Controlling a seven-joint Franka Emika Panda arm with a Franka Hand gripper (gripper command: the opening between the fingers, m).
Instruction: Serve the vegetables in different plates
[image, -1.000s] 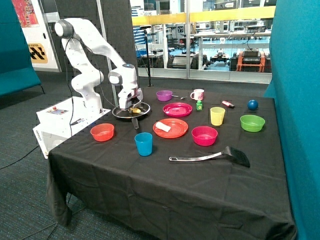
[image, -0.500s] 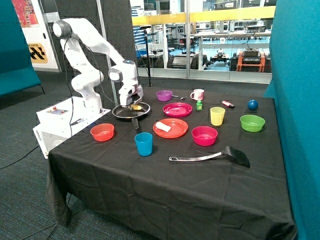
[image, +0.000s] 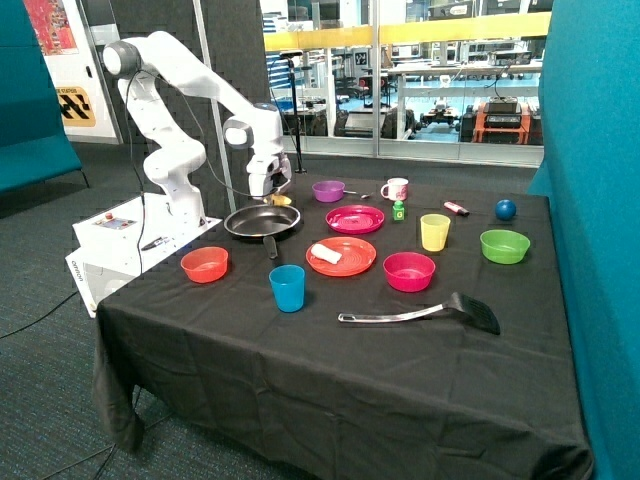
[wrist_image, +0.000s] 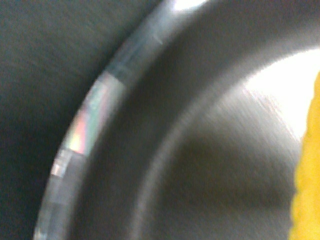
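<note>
Your white arm (image: 190, 85) rises from its base at the far left corner of the table, bends at the shoulder joint high on the left, then slopes down and to the right. The wrist turns straight down at the end of that reach, so the gripper (image: 281, 198) points at the table from above. Its fingers are closed on the yellow piece (image: 283, 200), held up in the air, clear of the surface below.
</note>
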